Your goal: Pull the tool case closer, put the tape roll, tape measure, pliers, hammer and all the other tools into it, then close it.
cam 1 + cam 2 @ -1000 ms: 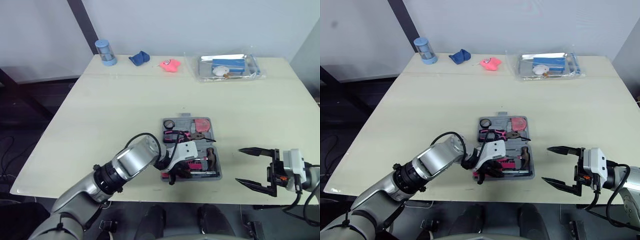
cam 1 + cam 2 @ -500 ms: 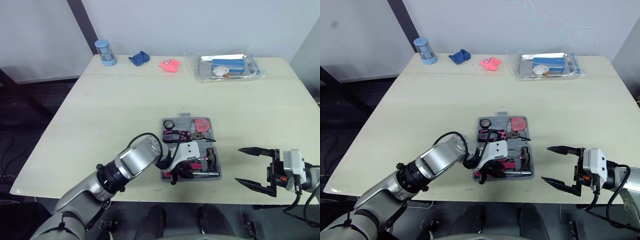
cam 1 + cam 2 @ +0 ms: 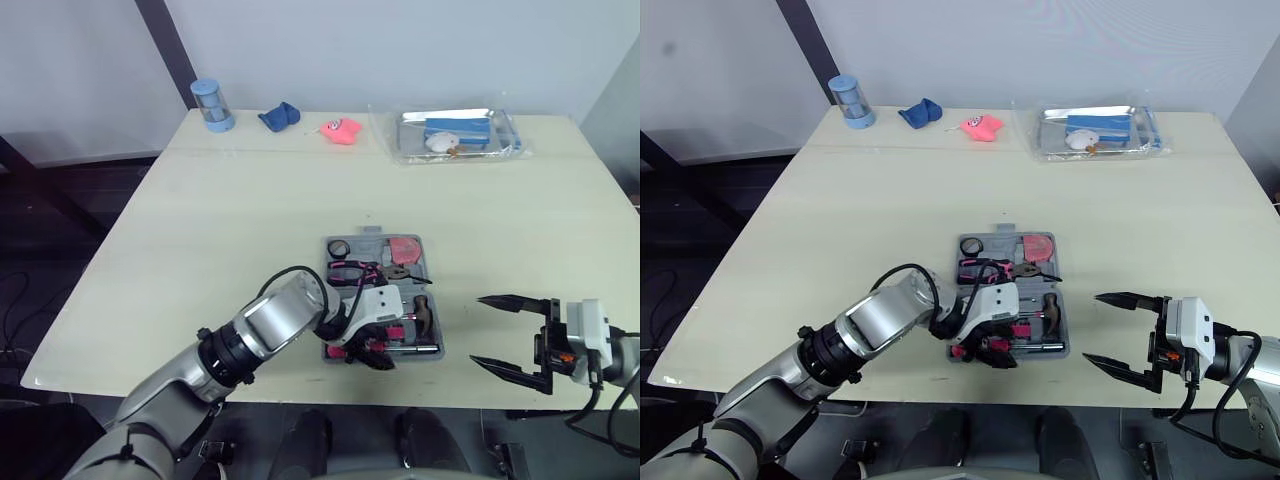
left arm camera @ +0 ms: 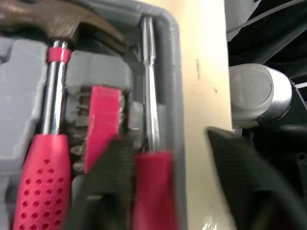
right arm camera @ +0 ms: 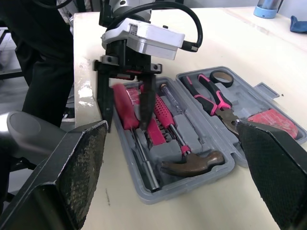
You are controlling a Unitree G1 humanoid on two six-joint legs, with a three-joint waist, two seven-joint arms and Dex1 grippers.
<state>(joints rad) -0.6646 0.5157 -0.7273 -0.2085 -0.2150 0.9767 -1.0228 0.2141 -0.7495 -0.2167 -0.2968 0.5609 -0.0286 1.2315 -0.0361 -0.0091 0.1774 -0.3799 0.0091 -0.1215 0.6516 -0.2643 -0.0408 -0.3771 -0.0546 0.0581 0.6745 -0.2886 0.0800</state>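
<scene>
The grey tool case (image 3: 436,325) lies open near the table's front edge. It holds a tape roll (image 3: 338,248), a pink tape measure (image 3: 405,247), pliers (image 3: 365,268), a hammer (image 3: 420,312) and a red-handled screwdriver (image 5: 123,108). My left gripper (image 3: 370,352) is open at the case's front wall. One finger stands outside the wall and the other inside, with the screwdriver handle (image 4: 152,187) between them. My right gripper (image 3: 510,335) hovers open to the right of the case, holding nothing.
Along the far edge stand a blue cylinder (image 3: 211,104), a blue cloth (image 3: 279,117), a pink toy (image 3: 341,131) and a clear tray (image 3: 458,134) with items. The table's front edge runs just in front of the case's near wall.
My left gripper has opened wider at the case's front wall, hardly moving from its place. The right gripper has stayed still.
</scene>
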